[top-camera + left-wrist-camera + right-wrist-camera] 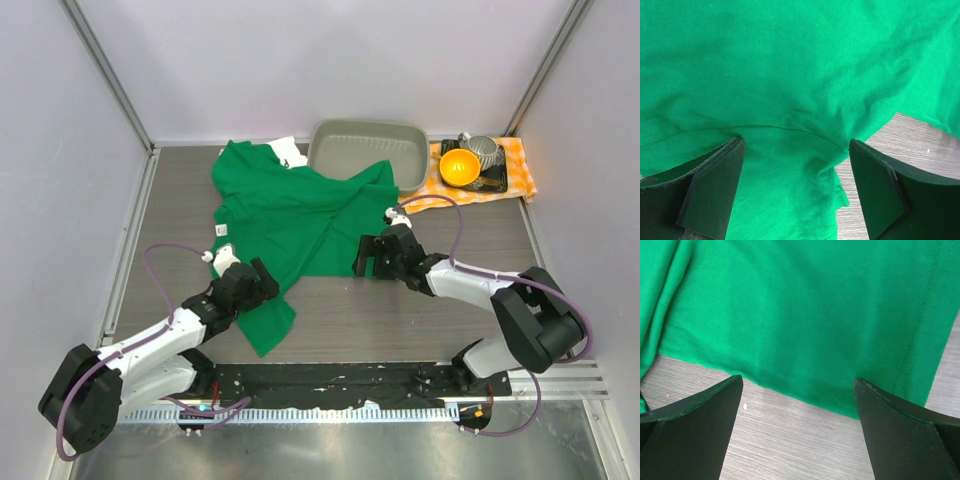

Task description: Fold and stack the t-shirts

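The bright green t-shirt [295,215] lies crumpled across the middle-left of the table, with one part trailing toward the near edge. A small white label [222,229] shows at its left edge. A bit of white cloth [289,152] peeks out behind it at the back; no print shows. My left gripper [266,281] is open, low over the shirt's trailing part [790,90], with cloth between the fingers [795,146]. My right gripper [366,257] is open at the shirt's near right hem [805,315], its fingers [797,381] over the cloth at the edge.
A grey rectangular tray [330,160] stands at the back, with the shirt's corner touching its front. To its right, an orange-and-white checked cloth [520,170] carries an orange bowl [458,167] and a metal item [484,150]. Walls close in the sides and the back.
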### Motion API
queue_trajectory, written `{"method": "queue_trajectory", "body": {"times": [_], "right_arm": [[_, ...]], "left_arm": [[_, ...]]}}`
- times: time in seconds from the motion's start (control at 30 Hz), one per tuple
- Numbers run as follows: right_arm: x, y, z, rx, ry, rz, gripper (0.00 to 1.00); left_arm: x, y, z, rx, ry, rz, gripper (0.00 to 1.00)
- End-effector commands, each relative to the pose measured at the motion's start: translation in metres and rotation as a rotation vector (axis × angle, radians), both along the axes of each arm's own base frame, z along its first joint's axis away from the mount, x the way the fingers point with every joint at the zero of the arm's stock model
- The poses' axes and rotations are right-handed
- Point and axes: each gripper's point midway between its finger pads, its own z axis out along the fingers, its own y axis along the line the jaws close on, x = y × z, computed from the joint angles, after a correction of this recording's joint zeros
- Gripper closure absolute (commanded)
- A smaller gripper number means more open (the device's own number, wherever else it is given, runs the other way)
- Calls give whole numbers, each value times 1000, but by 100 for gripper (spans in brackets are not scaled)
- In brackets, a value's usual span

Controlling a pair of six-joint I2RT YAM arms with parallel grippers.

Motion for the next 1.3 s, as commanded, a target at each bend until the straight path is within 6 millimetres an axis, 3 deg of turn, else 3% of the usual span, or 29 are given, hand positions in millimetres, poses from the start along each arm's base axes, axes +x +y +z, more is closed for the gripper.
{"method": "queue_trajectory", "body": {"times": [0.0,0.2,0.53,0.73,0.83,0.93,1.07,1.17,1.2,1.27], "right_arm": [[-72,-50,-48,-179,306,-88,0],[-99,-71,-42,-212,359,-148,0],[-164,-71,-44,-122,502,-164,0],[-195,-83,-36,-114,503,-179,0],[-206,-78,-34,-70,515,-177,0],[-209,-76,-32,-56,508,-179,0],[-195,-76,-15,-98,414,-173,0],[-179,-80,15,-163,315,-155,0],[-165,-80,32,-171,247,-165,0],[-165,-62,34,-113,246,-105,0]], "left_arm": [[-20,10,-21,14,79,11,9],[-24,12,-17,6,81,13,9],[-32,16,-13,11,103,13,10],[-39,22,0,24,103,7,9],[-42,24,11,33,107,-2,9],[-46,27,22,43,112,-7,9],[-47,29,51,24,73,-7,9],[-52,31,71,13,58,-27,9],[-51,26,85,-7,40,-44,9],[-56,21,90,-24,62,-77,9]]}}
